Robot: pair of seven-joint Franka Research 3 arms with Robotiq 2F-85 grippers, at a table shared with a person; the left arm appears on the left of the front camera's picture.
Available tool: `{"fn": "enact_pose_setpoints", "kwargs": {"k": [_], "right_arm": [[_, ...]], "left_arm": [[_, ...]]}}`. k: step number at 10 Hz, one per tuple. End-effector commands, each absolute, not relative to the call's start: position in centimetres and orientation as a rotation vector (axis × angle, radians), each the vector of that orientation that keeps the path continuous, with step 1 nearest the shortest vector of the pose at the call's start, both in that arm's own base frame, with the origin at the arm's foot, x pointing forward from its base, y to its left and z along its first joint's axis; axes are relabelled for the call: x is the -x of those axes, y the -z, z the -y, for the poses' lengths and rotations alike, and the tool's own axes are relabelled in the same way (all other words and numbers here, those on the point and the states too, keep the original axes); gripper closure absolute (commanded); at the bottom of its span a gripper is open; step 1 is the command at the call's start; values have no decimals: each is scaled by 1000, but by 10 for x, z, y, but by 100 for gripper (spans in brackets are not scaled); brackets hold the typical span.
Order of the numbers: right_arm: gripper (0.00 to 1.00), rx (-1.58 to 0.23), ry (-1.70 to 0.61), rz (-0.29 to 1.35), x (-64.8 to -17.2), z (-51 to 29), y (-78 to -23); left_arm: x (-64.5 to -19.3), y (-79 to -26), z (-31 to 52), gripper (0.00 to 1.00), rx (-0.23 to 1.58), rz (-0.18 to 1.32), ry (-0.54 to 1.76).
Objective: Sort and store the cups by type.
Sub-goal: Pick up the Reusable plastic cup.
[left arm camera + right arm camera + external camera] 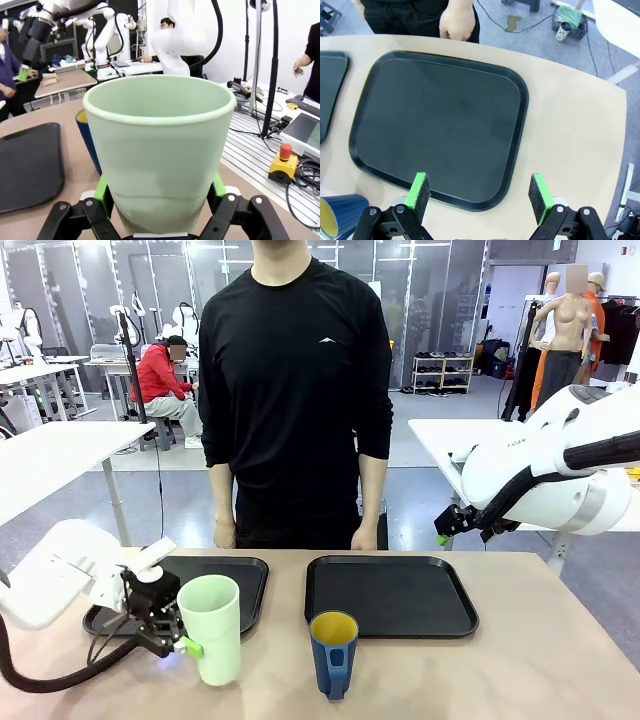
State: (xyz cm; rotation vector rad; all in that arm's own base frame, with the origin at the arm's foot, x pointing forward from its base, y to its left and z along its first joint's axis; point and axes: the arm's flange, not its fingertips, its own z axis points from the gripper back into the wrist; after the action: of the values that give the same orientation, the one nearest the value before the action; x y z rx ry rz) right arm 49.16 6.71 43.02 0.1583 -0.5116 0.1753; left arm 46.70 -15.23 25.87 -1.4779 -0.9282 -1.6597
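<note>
A tall mint-green tumbler is held just above the table near its front edge, left of centre. My left gripper reaches in from the left and is shut on it low down. In the left wrist view the green pads press both sides of the tumbler. A dark blue mug with a yellow inside stands just right of it, handle toward me; it also shows as the mug and the mug. My right gripper hovers open and empty above the right tray's near edge.
Two black trays lie across the table: the left tray behind the tumbler and the right tray. A person stands at the far edge with a hand resting near each tray.
</note>
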Motion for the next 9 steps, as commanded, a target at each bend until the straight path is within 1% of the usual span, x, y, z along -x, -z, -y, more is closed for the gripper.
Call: {"fn": "enact_pose_setpoints", "kwargs": {"k": [1,7,8,9], "right_arm": [[0,-163,-173,514,-491,-66,-431],[0,-163,-173,514,-491,-66,-431],[0,-163,-173,514,-491,-66,-431],[0,-163,-173,514,-491,-66,-431]], "left_arm": [[-444,-265,124,82,1455,1006,1696],[-437,-287,87,82,1409,1039,1665],[-453,-296,99,82,1411,1003,1621],[-453,-296,99,82,1411,1003,1621]]}}
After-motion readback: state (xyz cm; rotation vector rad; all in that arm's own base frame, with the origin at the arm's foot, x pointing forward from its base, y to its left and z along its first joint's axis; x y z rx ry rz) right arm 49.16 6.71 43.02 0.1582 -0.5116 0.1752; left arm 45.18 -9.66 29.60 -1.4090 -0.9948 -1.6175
